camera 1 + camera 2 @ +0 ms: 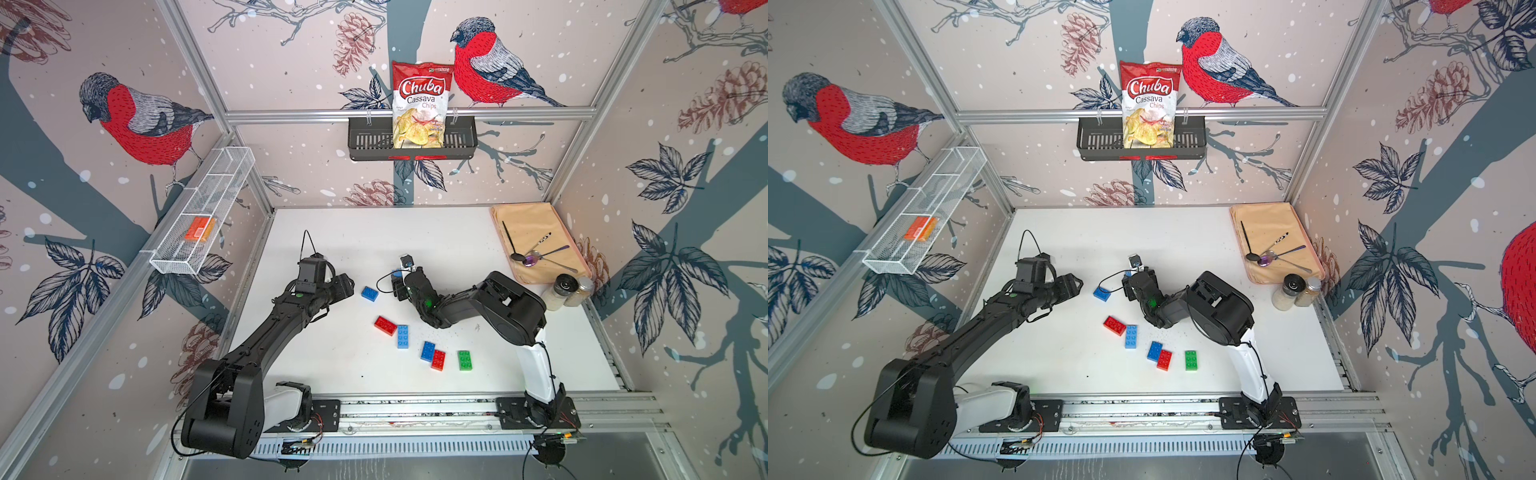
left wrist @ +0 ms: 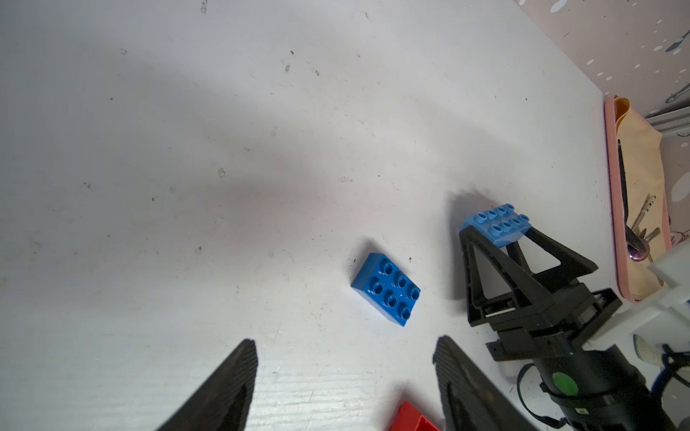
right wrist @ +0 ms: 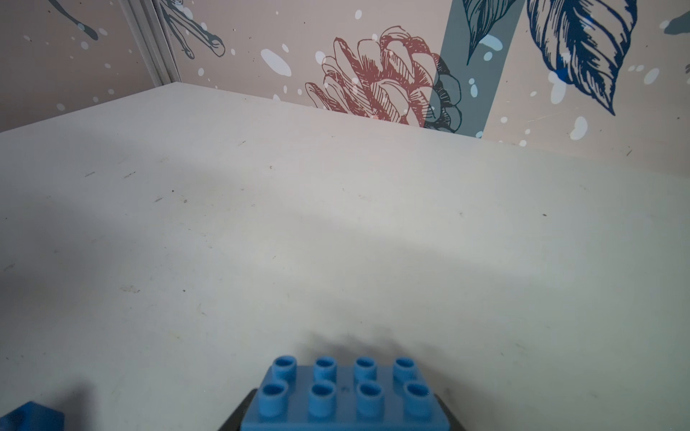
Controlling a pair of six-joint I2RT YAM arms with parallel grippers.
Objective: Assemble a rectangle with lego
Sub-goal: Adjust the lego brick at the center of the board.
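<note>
My right gripper (image 2: 496, 234) is shut on a light blue lego brick (image 2: 493, 221), studs up, held low over the white table; the same brick fills the lower edge of the right wrist view (image 3: 345, 395). A darker blue brick (image 1: 369, 293) lies between the two grippers, just ahead of my open, empty left gripper (image 2: 345, 347). Nearer the front lie a red brick (image 1: 385, 325) touching a light blue one (image 1: 402, 336), a blue brick (image 1: 428, 351) touching a red one (image 1: 438, 360), and a green brick (image 1: 464, 360) alone.
A pink tray (image 1: 498, 216) with a cloth and spoons sits at the back right, two shakers (image 1: 567, 291) beside it. A black basket (image 1: 365, 141) with a chips bag hangs on the back wall. A white wire basket (image 1: 187, 249) holds an orange piece.
</note>
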